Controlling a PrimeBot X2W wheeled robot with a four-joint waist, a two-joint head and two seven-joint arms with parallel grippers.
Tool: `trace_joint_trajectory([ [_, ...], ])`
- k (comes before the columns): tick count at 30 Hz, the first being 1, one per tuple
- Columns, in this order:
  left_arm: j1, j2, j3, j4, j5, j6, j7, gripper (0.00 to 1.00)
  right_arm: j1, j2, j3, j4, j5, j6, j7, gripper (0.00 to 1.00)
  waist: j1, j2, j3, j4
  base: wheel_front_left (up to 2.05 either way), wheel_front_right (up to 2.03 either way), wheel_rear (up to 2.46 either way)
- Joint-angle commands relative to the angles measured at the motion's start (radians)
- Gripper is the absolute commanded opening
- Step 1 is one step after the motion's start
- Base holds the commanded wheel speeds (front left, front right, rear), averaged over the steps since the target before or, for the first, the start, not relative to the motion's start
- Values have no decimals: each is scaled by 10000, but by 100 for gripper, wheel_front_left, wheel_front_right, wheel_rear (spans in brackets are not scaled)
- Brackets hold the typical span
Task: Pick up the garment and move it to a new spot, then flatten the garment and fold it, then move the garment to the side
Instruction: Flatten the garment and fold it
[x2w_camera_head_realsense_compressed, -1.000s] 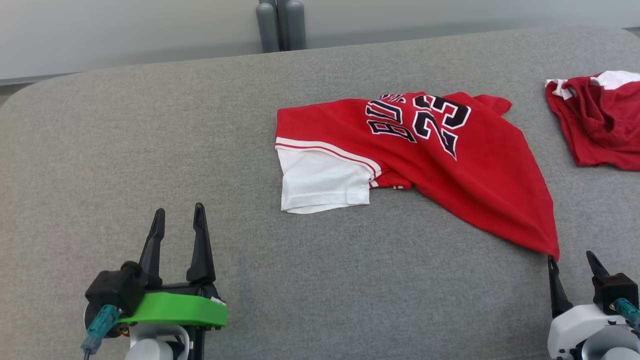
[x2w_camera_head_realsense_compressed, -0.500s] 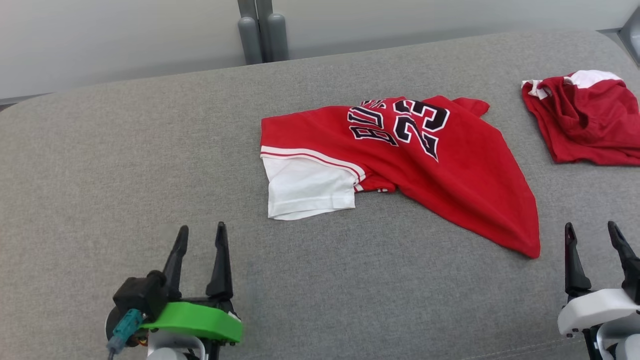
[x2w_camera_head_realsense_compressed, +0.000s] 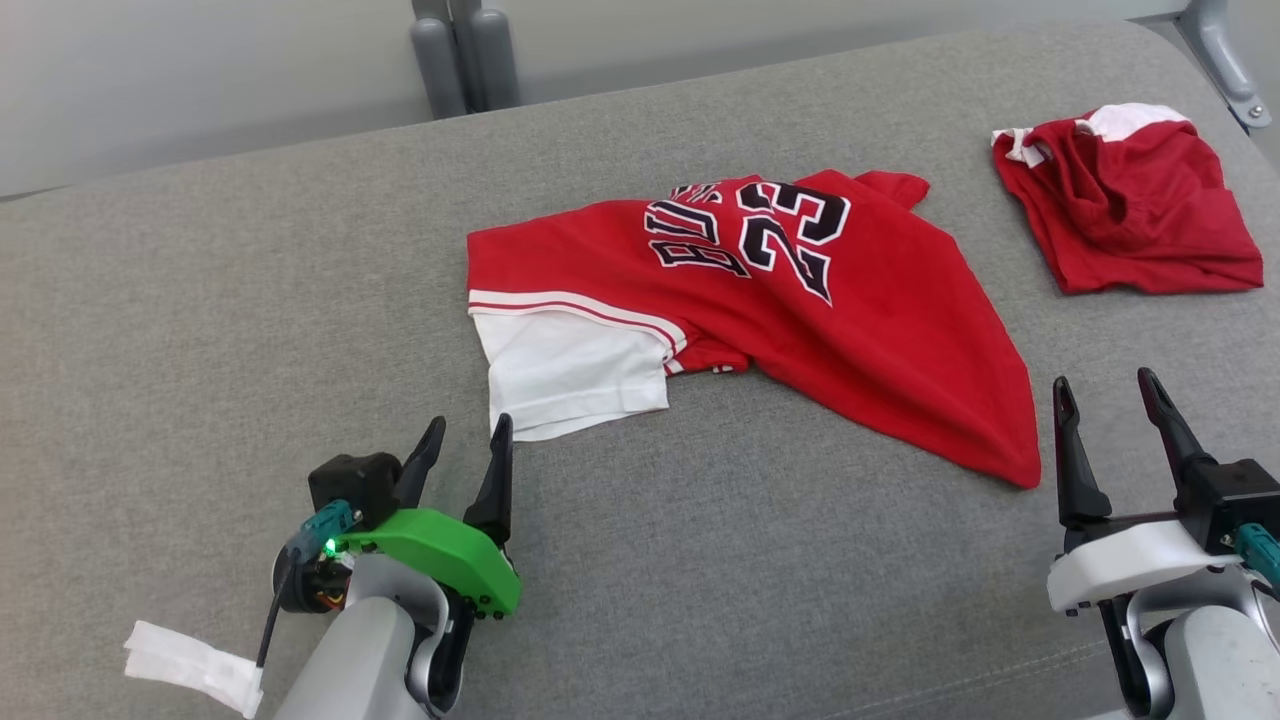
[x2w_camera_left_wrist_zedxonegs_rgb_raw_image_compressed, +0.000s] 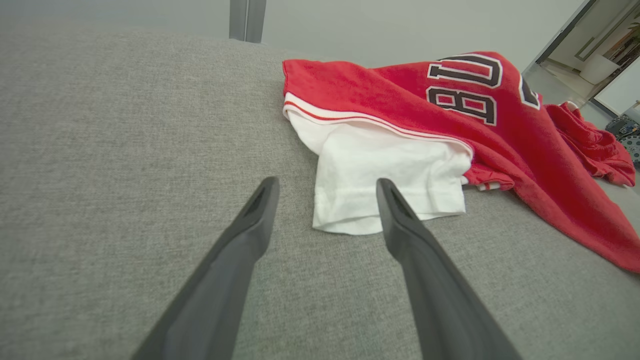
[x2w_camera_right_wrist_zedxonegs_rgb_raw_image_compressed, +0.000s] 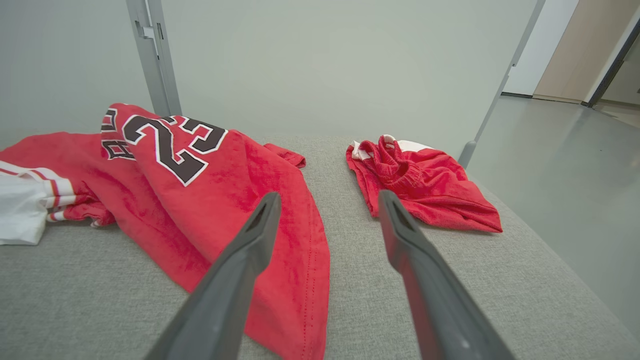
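**Released claws flank jersey**

Rumpled red knit jersey (x2w_camera_head_realsense_compressed: 830, 330), white-sleeved, lies mid grey woven bench (x2w_camera_head_realsense_compressed: 200, 300). Left claw (x2w_camera_head_realsense_compressed: 470, 422), spread and empty, points at its white sleeve hem; right claw (x2w_camera_head_realsense_compressed: 1102, 378), likewise released, sits near its pointed red corner.

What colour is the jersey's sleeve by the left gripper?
White sleeve, with a thin red stripe at its seam; the left wrist view shows it best.
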Motion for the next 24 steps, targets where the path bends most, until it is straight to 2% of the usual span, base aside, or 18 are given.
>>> trace_joint_trajectory([
  [1,-317,38,-21,261,-112,-43,-2,100,-160,15,31,-71,53,-14,-27,100,0,0,267,-301,0,0,0],
  [13,-1555,41,-143,2584,-932,-118,-188,100,-457,212,137,-282,36,-14,-27,100,0,0,680,-734,0,0,0],
  [14,-1596,41,-204,2649,-1030,-160,-209,64,-470,226,146,-290,26,-14,-27,100,0,0,689,-733,0,0,0],
  [15,-1627,41,-307,2684,-1121,-208,-232,21,-486,240,144,-297,14,-14,-27,100,0,0,692,-717,0,0,0],
  [16,-1648,38,-419,2677,-1167,-249,-244,0,-495,244,129,-299,2,-14,-27,100,0,0,692,-693,0,0,0],
  [24,-1257,62,-742,1998,-1622,-401,-311,0,-397,261,-112,-279,-121,-14,-27,100,0,0,516,-160,0,0,0],
])
